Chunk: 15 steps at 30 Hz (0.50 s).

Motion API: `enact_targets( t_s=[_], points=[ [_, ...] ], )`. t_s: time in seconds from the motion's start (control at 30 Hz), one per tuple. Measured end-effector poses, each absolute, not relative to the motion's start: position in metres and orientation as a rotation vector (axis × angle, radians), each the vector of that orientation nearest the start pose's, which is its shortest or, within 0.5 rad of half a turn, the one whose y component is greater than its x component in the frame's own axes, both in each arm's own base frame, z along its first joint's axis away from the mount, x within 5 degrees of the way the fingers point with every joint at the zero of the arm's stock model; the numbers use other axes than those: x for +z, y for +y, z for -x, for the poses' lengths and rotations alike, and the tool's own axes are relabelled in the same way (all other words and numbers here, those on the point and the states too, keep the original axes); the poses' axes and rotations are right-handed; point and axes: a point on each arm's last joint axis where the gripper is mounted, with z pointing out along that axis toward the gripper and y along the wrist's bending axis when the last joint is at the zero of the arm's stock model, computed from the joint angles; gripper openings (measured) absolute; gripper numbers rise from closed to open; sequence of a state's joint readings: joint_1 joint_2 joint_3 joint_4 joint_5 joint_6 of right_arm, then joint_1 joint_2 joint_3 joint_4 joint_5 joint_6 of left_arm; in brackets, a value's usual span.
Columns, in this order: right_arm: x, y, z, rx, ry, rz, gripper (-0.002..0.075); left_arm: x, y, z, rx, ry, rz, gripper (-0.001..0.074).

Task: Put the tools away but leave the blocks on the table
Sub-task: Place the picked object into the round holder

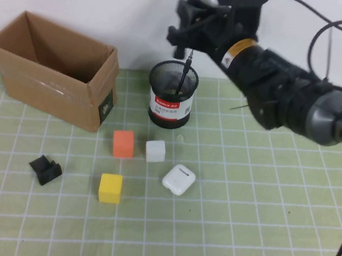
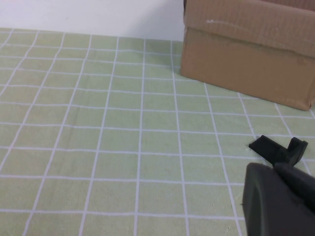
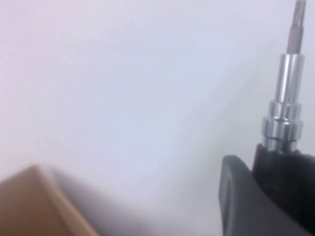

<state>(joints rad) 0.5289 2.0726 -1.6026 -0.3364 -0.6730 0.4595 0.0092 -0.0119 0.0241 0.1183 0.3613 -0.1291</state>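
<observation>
A box sits at the tabletop's far left. To its right stands a mesh cup with a thin driver upright in it. Nearer the front lie three cubes, a case to their right, and a bracket to their left. The right tool hangs above the cup; the left tool sits beside the bracket.

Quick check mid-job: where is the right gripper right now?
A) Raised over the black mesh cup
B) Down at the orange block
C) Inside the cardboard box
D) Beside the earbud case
A: the right gripper hangs above the black mesh cup, with a thin black tool standing in the cup just below it.
</observation>
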Motion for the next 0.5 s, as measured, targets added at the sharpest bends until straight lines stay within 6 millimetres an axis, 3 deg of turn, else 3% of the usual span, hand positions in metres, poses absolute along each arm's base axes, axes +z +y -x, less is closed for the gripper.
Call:
enact_targets(
  t_s=[0.1, 0.13, 0.37, 0.5],
  points=[
    [0.281, 0.27, -0.427, 0.732, 1.321, 0.405, -0.0007, 0.173, 0.004, -0.053, 0.032, 1.854, 0.055, -0.0003],
    [0.239, 0.27, -0.432, 0.685, 1.504, 0.411, 0.0143, 0.173, 0.004, -0.053, 0.032, 1.854, 0.055, -0.0003],
    [0.192, 0.273, -0.443, 0.628, 1.566, 0.419, 0.0143, 0.173, 0.004, -0.053, 0.032, 1.854, 0.055, -0.0004],
    [0.186, 0.275, -0.446, 0.616, 1.569, 0.422, 0.0145, 0.173, 0.004, -0.053, 0.032, 1.854, 0.055, -0.0004]
  ],
)
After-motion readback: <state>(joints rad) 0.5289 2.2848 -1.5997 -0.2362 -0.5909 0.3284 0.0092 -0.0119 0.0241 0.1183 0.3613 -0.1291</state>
